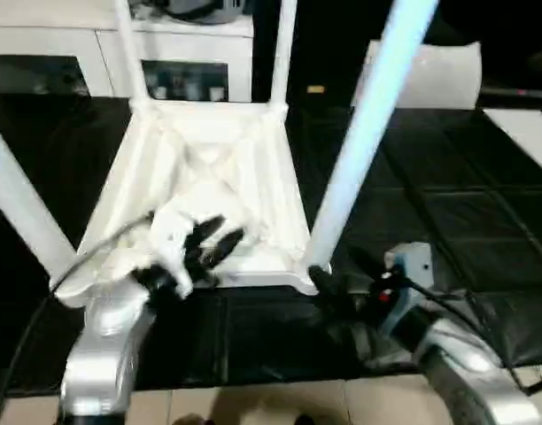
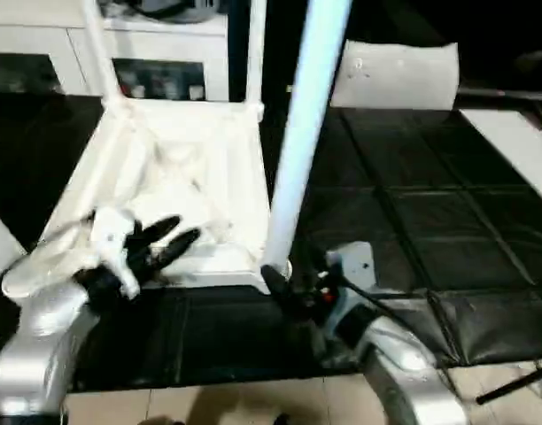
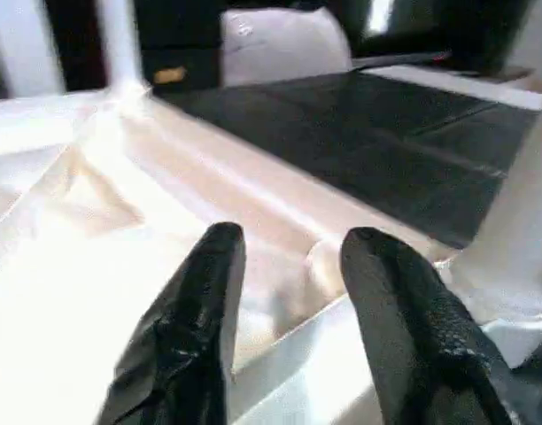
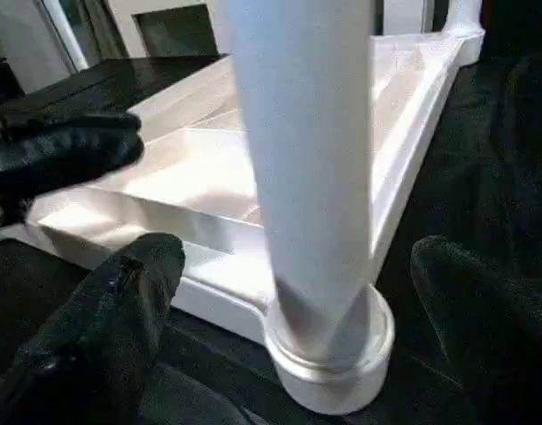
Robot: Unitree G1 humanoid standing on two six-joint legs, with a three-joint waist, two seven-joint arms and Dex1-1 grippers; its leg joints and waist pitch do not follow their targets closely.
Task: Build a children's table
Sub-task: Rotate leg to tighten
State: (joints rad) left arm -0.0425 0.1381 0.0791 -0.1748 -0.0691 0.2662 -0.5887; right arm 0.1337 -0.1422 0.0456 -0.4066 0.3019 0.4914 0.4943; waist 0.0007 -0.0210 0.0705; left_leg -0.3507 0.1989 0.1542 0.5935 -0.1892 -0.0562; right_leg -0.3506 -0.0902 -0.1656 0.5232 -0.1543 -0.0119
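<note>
The white tabletop (image 1: 253,168) lies upside down on the black cover, its ribbed underside facing up. Legs stand in its corner sockets: the near right leg (image 1: 368,124), the near left leg (image 1: 19,204), and two far legs (image 1: 129,53) (image 1: 284,53). My left gripper (image 1: 228,230) hovers over the near rim with its fingers (image 3: 205,301) apart and nothing between them. My right gripper (image 4: 298,266) is open at the base of the near right leg (image 4: 306,159), one finger (image 4: 120,301) on each side, apart from the leg.
White cabinets (image 1: 76,44) stand behind the table. A white chair back stands at the back right and a white board strip (image 1: 528,124) at the far right. A black cover lies over the work table; bare tiles (image 1: 280,398) run along the near edge.
</note>
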